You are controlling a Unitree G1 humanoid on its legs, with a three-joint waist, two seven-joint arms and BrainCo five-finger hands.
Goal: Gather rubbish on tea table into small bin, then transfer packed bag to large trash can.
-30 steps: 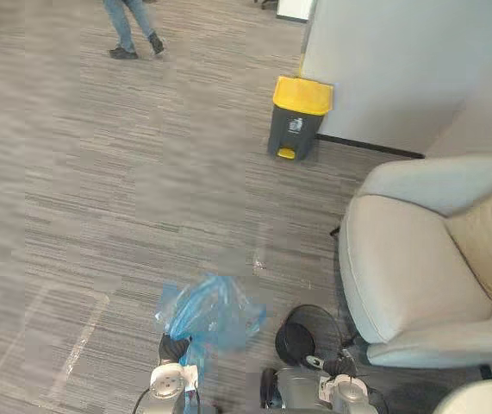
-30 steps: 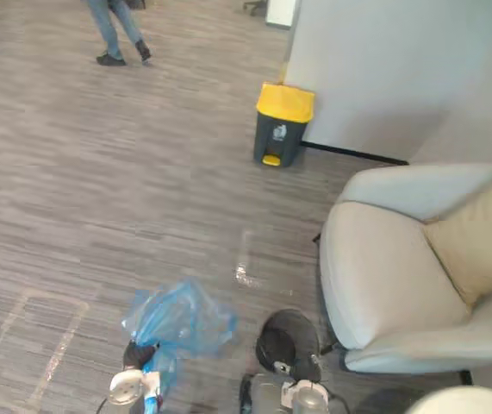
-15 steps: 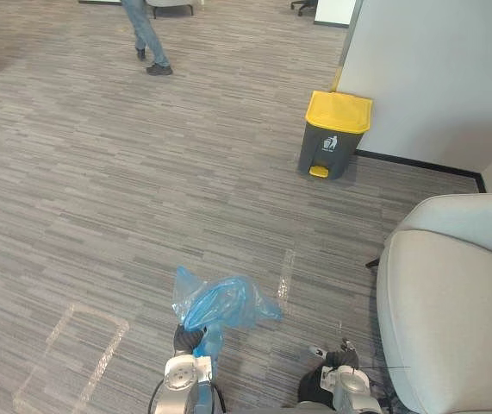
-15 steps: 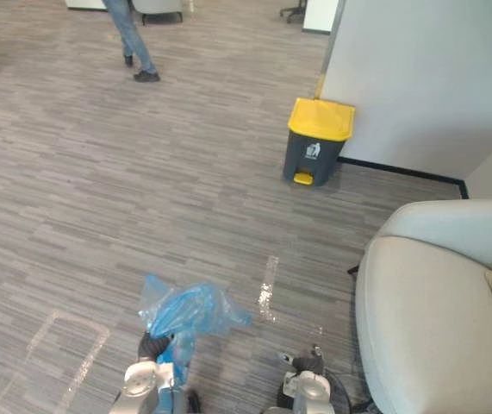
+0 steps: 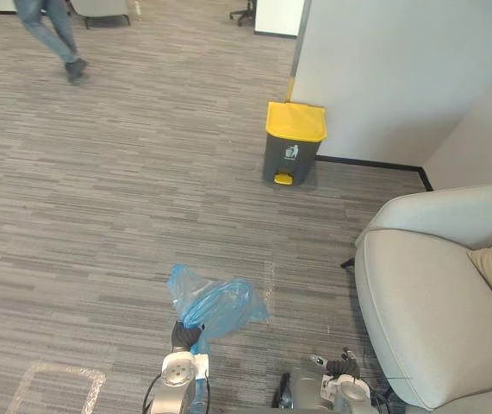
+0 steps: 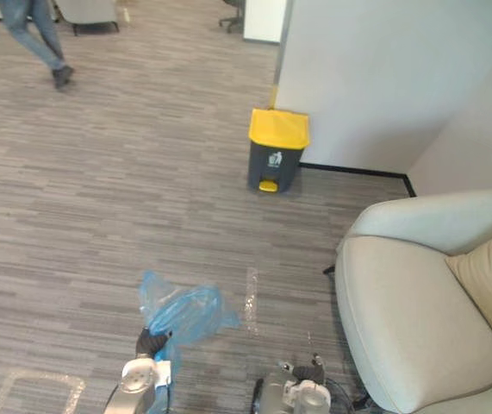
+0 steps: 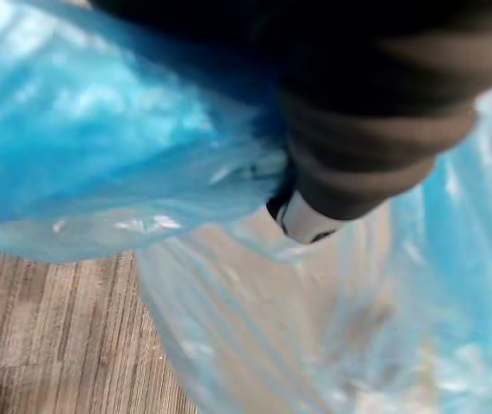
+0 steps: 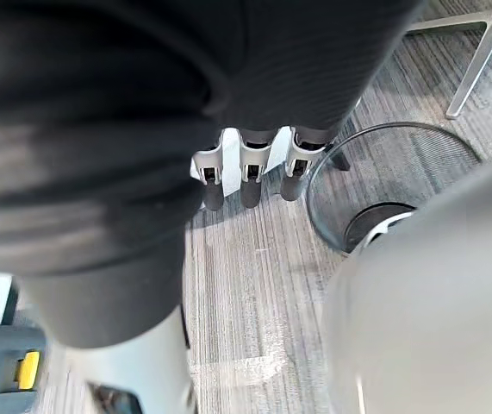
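The blue bag (image 5: 218, 304) is being gripped at its bunched neck by the left hand (image 5: 182, 335), its fingers being largely buried in plastic. The right hand (image 8: 250, 172) is being held empty, fingers straight. The yellow-lidded trash can (image 5: 293, 142) is being left well apart.

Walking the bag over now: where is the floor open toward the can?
Bare carpet runs from the bag to the can and leftward to the person. Crowded right: armchair and wall.
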